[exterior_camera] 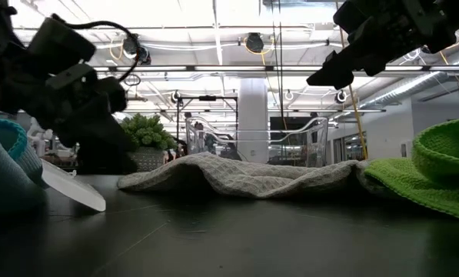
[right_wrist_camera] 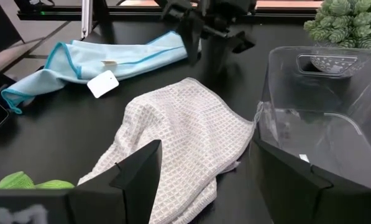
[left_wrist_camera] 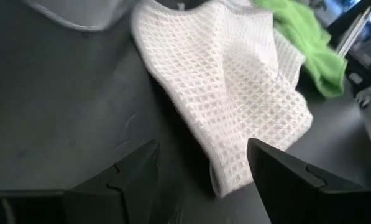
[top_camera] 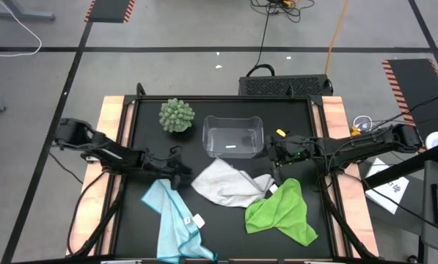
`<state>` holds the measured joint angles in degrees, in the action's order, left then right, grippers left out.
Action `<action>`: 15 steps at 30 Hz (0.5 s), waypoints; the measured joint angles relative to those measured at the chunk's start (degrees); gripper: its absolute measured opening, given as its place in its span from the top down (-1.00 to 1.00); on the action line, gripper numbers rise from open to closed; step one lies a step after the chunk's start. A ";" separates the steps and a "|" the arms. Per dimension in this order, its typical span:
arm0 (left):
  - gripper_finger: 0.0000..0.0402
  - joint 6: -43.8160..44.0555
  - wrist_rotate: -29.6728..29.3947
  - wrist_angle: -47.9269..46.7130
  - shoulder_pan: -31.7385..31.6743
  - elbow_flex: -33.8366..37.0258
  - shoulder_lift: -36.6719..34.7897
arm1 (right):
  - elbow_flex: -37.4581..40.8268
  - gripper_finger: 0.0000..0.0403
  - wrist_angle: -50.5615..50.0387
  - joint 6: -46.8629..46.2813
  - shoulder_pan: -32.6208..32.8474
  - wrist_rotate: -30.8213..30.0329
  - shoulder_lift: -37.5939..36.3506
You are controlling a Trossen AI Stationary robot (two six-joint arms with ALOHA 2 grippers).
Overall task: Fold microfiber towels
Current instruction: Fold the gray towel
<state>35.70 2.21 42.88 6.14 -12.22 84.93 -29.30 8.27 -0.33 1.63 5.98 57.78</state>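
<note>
Three cloths lie spread out on the black counter (top_camera: 138,132). In the middle is the white waffle-weave microfiber towel (top_camera: 222,183), crumpled and unfolded, one edge reaching toward the clear plastic bin (top_camera: 233,136) that sits just behind it. In the overhead view, the light blue microfiber towel (top_camera: 174,220) is at lower left, stretched long toward the front edge of the counter, with its small white tag (top_camera: 199,219) lying flat beside it. The lime green microfiber towel (top_camera: 281,213) is bunched at lower right, its near edge just beside the white one.

The left end effector (top_camera: 176,172) hovers low at the white towel's left corner, right between the blue cloth and the white one. Its wrist camera shows both dark fingers (left_wrist_camera: 126,180) spread wide with the towel's corner just ahead of them and nothing between them. Jaws apart, empty.

The right end effector (top_camera: 277,158) hangs above the counter between the bin and the green towel, at the white towel's right side. Its fingers (right_wrist_camera: 132,171) are also spread wide, framing the white cloth and the bin wall, holding nothing.

At the back left, the round green spiky ball plant (top_camera: 176,115) stands well apart from the cloths, just beside the bin.
</note>
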 joint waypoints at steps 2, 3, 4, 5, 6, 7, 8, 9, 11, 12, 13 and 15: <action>-0.21 -1.57 1.84 -2.27 -0.01 -2.80 2.92 | 0.00 -0.18 0.00 0.14 0.00 0.01 0.00; -0.21 -2.09 2.46 -3.19 -0.01 -4.16 4.26 | 0.00 -0.18 0.02 0.14 0.00 0.02 0.00; -0.21 -2.60 2.75 -4.08 -0.01 -5.58 5.52 | 0.00 -0.18 0.00 0.14 0.00 0.02 0.00; -0.21 -3.11 2.82 -4.93 -0.01 -6.87 6.73 | 0.00 -0.18 -0.02 0.14 0.00 0.02 0.00; -0.21 -3.82 2.84 -5.52 -0.01 -7.88 7.66 | 0.00 -0.18 0.00 0.10 0.00 0.02 0.00; -0.21 -4.51 2.86 -6.00 -0.01 -8.73 8.37 | 0.00 -0.18 -0.02 0.02 0.00 0.02 0.00; -0.21 -5.16 2.85 -5.97 -0.01 -9.44 9.15 | 0.00 -0.18 0.00 -0.13 0.00 0.02 0.00; -0.21 -5.70 2.96 -5.99 -0.01 -10.02 9.71 | 0.00 -0.18 -0.01 -0.28 0.00 0.02 0.00; -0.21 -6.65 3.79 -6.45 -0.04 -10.90 10.04 | 0.00 -0.18 0.00 -0.43 0.00 0.02 0.00; -0.21 -6.82 4.09 -6.68 -0.08 -11.16 10.07 | 0.00 -0.18 -0.04 -0.43 0.00 0.03 0.00; -0.21 -7.11 4.14 -6.81 -0.05 -11.41 10.11 | 0.00 -0.18 -0.09 -0.45 0.00 0.04 0.00; -0.18 -7.66 4.37 -6.85 -0.05 -11.64 10.11 | 0.00 -0.18 -0.15 -0.45 0.00 0.04 0.00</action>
<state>28.04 6.58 36.03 6.09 -23.86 95.03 -29.30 8.12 -0.78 1.63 6.02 57.78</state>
